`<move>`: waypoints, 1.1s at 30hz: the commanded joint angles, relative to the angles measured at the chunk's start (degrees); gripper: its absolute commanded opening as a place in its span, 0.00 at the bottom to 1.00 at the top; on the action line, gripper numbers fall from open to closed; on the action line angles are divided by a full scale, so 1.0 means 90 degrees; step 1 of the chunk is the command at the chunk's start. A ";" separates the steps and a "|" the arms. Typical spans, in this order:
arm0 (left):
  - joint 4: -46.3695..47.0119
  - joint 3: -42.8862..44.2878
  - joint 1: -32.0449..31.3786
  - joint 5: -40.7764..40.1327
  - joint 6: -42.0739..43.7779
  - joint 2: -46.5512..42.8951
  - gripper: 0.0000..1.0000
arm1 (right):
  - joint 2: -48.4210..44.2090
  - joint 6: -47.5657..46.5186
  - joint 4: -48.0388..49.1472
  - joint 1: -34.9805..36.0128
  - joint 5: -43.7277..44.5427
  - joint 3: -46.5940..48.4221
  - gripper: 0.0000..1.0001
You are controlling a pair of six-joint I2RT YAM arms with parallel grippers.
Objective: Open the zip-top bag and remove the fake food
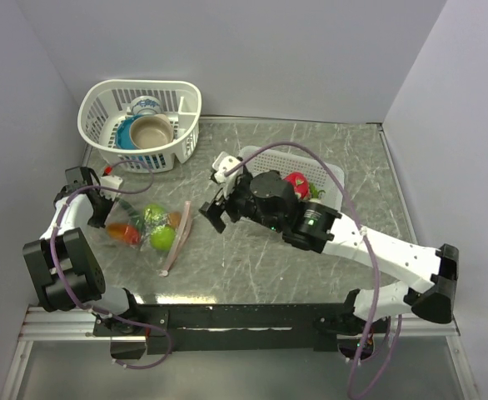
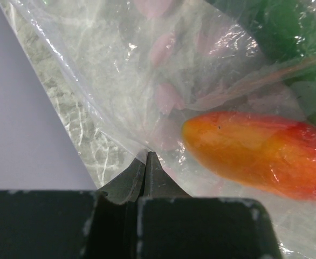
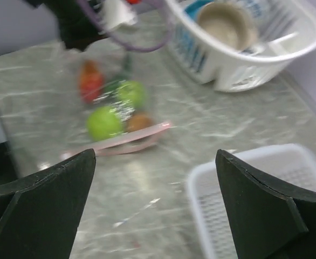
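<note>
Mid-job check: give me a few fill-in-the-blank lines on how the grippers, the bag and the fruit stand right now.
1. The left gripper is ___ on the clear plastic of the zip-top bag.
2. The right gripper hangs over the table with its jaws ___, holding nothing.
3. The bag's zipper strip is ___ in colour.
4. The dragon fruit lies in the white basket, ___ the bag.

Missing words: shut; open; pink; outside.

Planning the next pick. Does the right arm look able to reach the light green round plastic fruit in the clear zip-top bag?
Probably yes: the right gripper hangs open beside the bag's pink zipper strip, bare table between, the fruit just inside. The left gripper pinches a corner. Mouth width unclear.
</note>
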 commanded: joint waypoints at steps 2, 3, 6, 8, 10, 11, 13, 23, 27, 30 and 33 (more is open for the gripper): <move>0.0041 0.0281 -0.0091 0.0501 -0.0086 -0.0267 0.01 | 0.1136 0.1143 0.0976 0.0494 -0.0062 -0.0958 1.00; 0.0089 0.0271 -0.0121 0.0491 -0.0077 -0.0287 0.01 | 0.1292 0.1143 0.1404 0.0524 -0.0087 -0.1068 0.98; 0.0372 0.0213 -0.0131 0.0501 -0.0076 -0.0297 0.01 | 0.1917 0.1348 0.2429 0.0563 0.0203 -0.1468 1.00; 0.0655 0.0184 -0.0170 0.0481 -0.0086 -0.0326 0.01 | 0.2444 0.1203 0.2726 0.0573 0.0351 -0.1489 1.00; 0.0724 0.0251 -0.0238 0.0433 -0.0154 -0.0316 0.01 | 0.2902 0.1250 0.2728 0.0573 0.0586 -0.1323 1.00; 0.0686 0.0387 -0.0267 0.0442 -0.0193 -0.0268 0.01 | 0.2982 0.1270 0.2688 0.0563 0.0635 -0.1197 1.00; 0.0559 0.0534 -0.0316 0.0471 -0.0301 -0.0180 0.01 | 0.3148 0.1280 0.2892 0.0563 0.0693 -0.1224 1.00; 0.0490 0.0486 -0.0931 0.0218 -0.0603 0.0084 0.01 | 0.4036 0.1377 0.3880 0.0436 0.1114 -0.0708 0.87; 0.0597 0.0447 -0.1087 0.0169 -0.0653 0.0299 0.01 | 0.4398 0.1426 0.3791 0.0416 0.1036 -0.0356 0.87; 0.0753 0.0321 -0.1097 -0.0015 -0.0624 0.0436 0.01 | 0.4321 0.1495 0.3928 0.0416 0.1074 -0.0521 0.88; 0.1046 0.0086 -0.1088 -0.0260 -0.0545 0.0553 0.01 | 0.3932 0.1621 0.4133 0.0426 0.1114 -0.0902 0.88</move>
